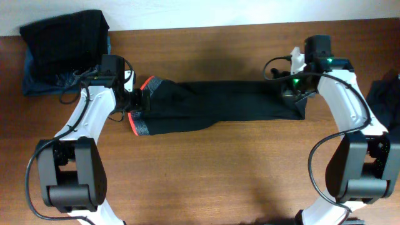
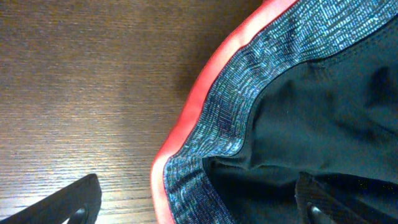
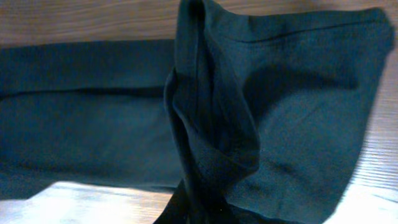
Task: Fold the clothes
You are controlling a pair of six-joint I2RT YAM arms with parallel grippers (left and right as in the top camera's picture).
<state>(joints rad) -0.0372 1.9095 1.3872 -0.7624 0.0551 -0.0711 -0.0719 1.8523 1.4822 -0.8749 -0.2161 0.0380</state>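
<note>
A long black piece point(image 1: 225, 103) lies stretched left to right across the wooden table point(image 1: 219, 181). Its grey waistband edged red-orange point(image 1: 142, 107) is at the left end. My left gripper point(image 1: 132, 100) is open at that end. In the left wrist view its fingers point(image 2: 199, 208) straddle the waistband point(image 2: 236, 106), one over bare wood and one over black cloth. My right gripper point(image 1: 292, 90) is at the leg end. In the right wrist view a pinched ridge of black cloth point(image 3: 205, 124) rises into its jaws point(image 3: 199, 214), which are shut on it.
A pile of dark garments point(image 1: 65, 37) sits at the back left corner, with a blue piece point(image 1: 36, 78) under it. Another dark garment point(image 1: 386, 87) lies at the right edge. The back wall runs close behind the table.
</note>
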